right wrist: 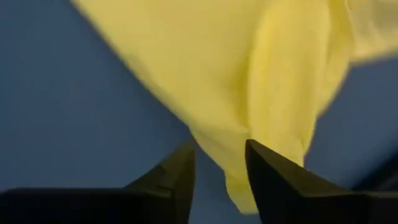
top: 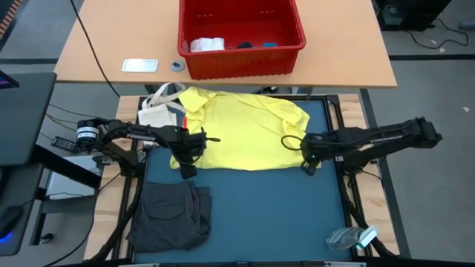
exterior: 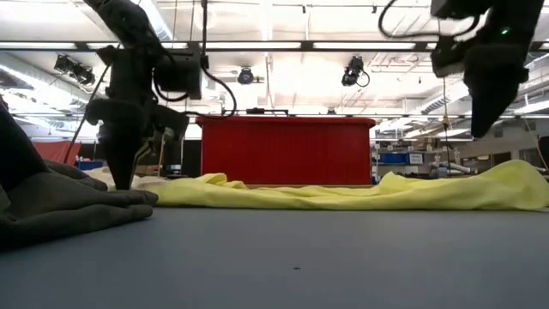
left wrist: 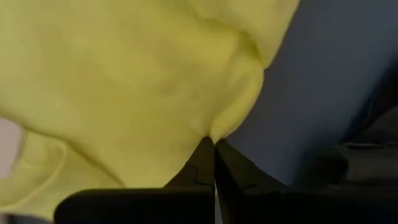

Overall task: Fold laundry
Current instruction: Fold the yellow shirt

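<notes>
Shirt [top: 245,137], yellow: long axis spans your hands; left hand [top: 187,157] pinches one hem corner, right hand [top: 308,159] half-open astride the other.

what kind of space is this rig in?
Likely a robotics lab or workshop, not a home: exposed ceiling with strip lights and mounted cameras, open floor with shelving behind the red basket, and cabling around the table.

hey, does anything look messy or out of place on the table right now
The yellow T-shirt lies rumpled, not flat, and overlaps a small white bag at the table's far left corner. A crumpled clear plastic piece sits at the near right edge. The dark grey garment is already folded.
</notes>
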